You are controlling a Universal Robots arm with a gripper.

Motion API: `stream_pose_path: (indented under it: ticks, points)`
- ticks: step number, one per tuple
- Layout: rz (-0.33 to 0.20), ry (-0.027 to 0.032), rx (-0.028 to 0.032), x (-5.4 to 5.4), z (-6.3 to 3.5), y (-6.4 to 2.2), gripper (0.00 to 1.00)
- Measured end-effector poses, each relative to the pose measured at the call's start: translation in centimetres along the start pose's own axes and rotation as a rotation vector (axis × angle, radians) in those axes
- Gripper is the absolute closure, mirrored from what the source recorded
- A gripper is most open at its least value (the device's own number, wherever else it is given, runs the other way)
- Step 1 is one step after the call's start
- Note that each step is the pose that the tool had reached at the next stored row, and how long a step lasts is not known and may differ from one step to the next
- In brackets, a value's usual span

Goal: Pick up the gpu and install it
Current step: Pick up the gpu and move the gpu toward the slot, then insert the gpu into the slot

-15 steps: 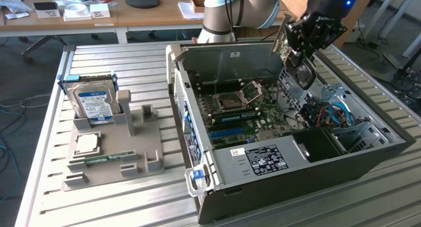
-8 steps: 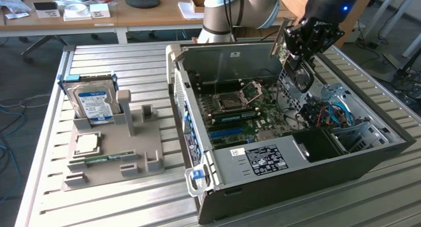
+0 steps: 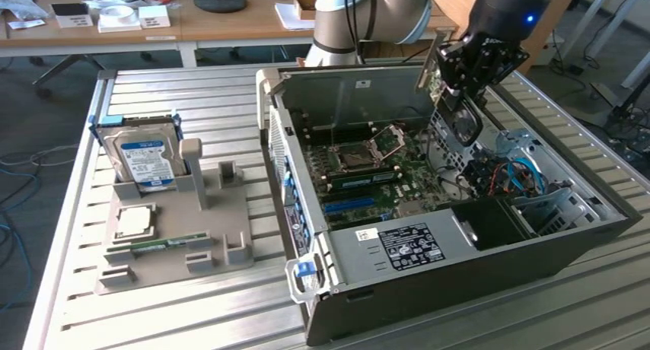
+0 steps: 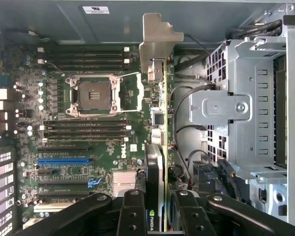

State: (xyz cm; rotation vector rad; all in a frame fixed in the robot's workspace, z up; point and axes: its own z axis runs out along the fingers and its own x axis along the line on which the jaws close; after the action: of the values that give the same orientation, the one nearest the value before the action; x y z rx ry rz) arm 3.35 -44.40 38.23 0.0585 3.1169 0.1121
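At the exterior view's left, on the slatted metal surface [image 3: 193, 91], a grey fixture tray [image 3: 218, 240] carries a blue-labelled hard drive [image 3: 145, 158] standing upright in its slot. A square processor chip [image 3: 135, 221] lies flat nearer the camera, and a small green memory stick [image 3: 163, 246] lies just beside that chip. Close beside the tray on the right lies the open computer case [image 3: 568, 247], with the green motherboard [image 3: 381, 175] exposed on its floor. The processor socket [image 3: 389, 141] sits toward the far wall, and a labelled grey box [image 3: 401, 247] fills the near corner. Further right, over the case's interior, the black fingers [image 4: 132, 216] are narrowed onto the gpu [image 3: 464, 122] and clamp the thin card between them. The card hangs on edge with its round fan facing the exterior view's left. Its silver bracket [image 3: 431, 57] is at the end toward the case's far wall and rises above that wall's rim, so the card is not seated in a slot. In the wrist view the gpu appears edge-on, running from the fingers out to the bracket, over the strip of board between the socket with its memory slots and the perforated metal drive cage [image 4: 236, 108]. At the exterior view's far right, blue cables [image 3: 523, 171] lie inside the case near that cage.
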Motion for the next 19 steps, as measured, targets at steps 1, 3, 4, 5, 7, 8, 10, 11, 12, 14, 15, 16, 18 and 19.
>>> stream_pose_path:
  ticks: [1,3,4,5,7,8,10,11,12,14,15,16,18,19]
  points:
    - [0.000,0.0001,0.0001,0.0,0.00,0.00,0.73]
    - [0.000,0.0001,0.0000,0.0,0.00,0.00,0.73]
    - [0.000,0.0000,0.0000,0.0,0.01,0.00,0.73]
    - [0.000,0.0000,-0.0001,-0.1,0.02,0.00,0.73]
    - [0.000,0.0000,-0.0002,-0.4,0.04,0.01,0.73]
    - [0.000,0.0000,-0.0002,-0.5,0.05,0.02,0.73]
    - [0.000,0.0000,-0.0001,-0.9,0.06,0.02,0.73]
    - [0.000,0.0000,-0.0001,-1.0,0.07,0.03,0.73]
    - [0.000,0.0000,-0.0001,-1.1,0.07,0.04,0.73]
    - [0.000,0.0000,-0.0001,-1.1,0.07,0.04,0.73]
    - [0.000,0.0000,-0.0001,-1.1,0.07,0.04,0.73]
    - [0.000,0.0000,-0.0001,-1.1,0.07,0.04,0.73]
    - [0.000,0.0000,-0.0001,-1.1,0.07,0.04,0.73]
    - [0.000,0.0000,0.0000,-1.1,0.07,0.04,0.73]
